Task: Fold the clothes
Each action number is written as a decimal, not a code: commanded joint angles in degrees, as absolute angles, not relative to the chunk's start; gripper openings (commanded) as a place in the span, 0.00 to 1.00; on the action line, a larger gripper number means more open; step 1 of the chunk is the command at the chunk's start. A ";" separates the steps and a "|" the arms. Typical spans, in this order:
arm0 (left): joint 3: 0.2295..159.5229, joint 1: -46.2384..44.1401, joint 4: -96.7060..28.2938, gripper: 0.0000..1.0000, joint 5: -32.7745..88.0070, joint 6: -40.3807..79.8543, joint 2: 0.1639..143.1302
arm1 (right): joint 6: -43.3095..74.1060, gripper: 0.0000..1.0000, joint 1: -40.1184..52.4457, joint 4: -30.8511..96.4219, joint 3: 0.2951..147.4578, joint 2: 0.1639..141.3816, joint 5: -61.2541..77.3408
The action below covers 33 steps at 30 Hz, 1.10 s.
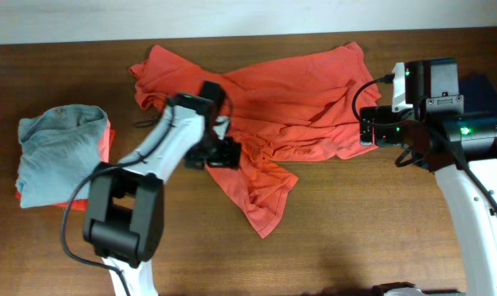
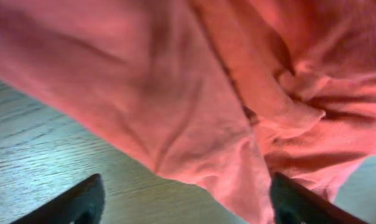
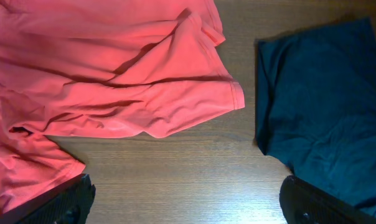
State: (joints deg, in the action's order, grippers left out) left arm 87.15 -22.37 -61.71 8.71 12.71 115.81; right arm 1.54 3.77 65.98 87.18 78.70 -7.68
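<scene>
The orange-red T-shirt (image 1: 290,107) lies crumpled and spread across the back middle of the table; no lettering shows. My left gripper (image 1: 220,154) is open and empty over the shirt's left lower edge. In the left wrist view the fingers (image 2: 188,208) straddle the cloth edge (image 2: 194,112) and bare wood. My right gripper (image 1: 369,130) is open and empty at the shirt's right edge. In the right wrist view the fingers (image 3: 188,205) are over bare table, between the orange-red shirt (image 3: 126,81) and a navy shirt (image 3: 325,112).
A light grey shirt (image 1: 59,152) lies folded on another orange one (image 1: 109,140) at the left edge. The navy shirt (image 1: 481,86) lies at the far right, mostly under my right arm. The wooden table (image 1: 355,230) is bare in front.
</scene>
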 commanded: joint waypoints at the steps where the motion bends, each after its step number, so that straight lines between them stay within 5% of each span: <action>1: 87.09 -24.43 -61.12 0.80 3.11 13.61 114.39 | 1.96 1.00 3.29 66.30 87.57 78.30 -8.21; 8: 87.07 -26.94 -58.98 0.79 3.14 13.65 114.43 | 1.96 1.00 3.29 66.94 87.57 78.30 -8.21; 13: 87.05 -27.24 -59.92 0.64 3.20 14.72 115.55 | 1.96 1.00 3.29 67.31 87.57 78.30 -8.21; 33: 87.05 -30.59 -61.34 0.64 5.74 18.85 119.94 | 1.96 1.00 3.29 67.51 87.57 78.30 -8.23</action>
State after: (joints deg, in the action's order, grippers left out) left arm 87.13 -30.63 -61.23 5.74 17.61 118.08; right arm 1.54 3.77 67.33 87.18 78.70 -7.68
